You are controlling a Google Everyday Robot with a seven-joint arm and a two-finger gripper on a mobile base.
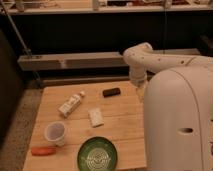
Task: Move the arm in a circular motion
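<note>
Arm over table right edge, end effector state unclear, phone nearby, bottle, cup.

A single view is given, taken from high up behind the arm and tilted downward across the tabletop. The tabletop is seen from its near edge, with the far edge toward the top of the frame and the shelving beyond it. The camera is set close to the arm, whose bulky near segment fills the lower right and hides the tabletop's near right corner. The left edge and the far left corner are seen, with a strip of floor beside them. The gripper is placed near the far right corner, pointing down, small from this height.
</note>
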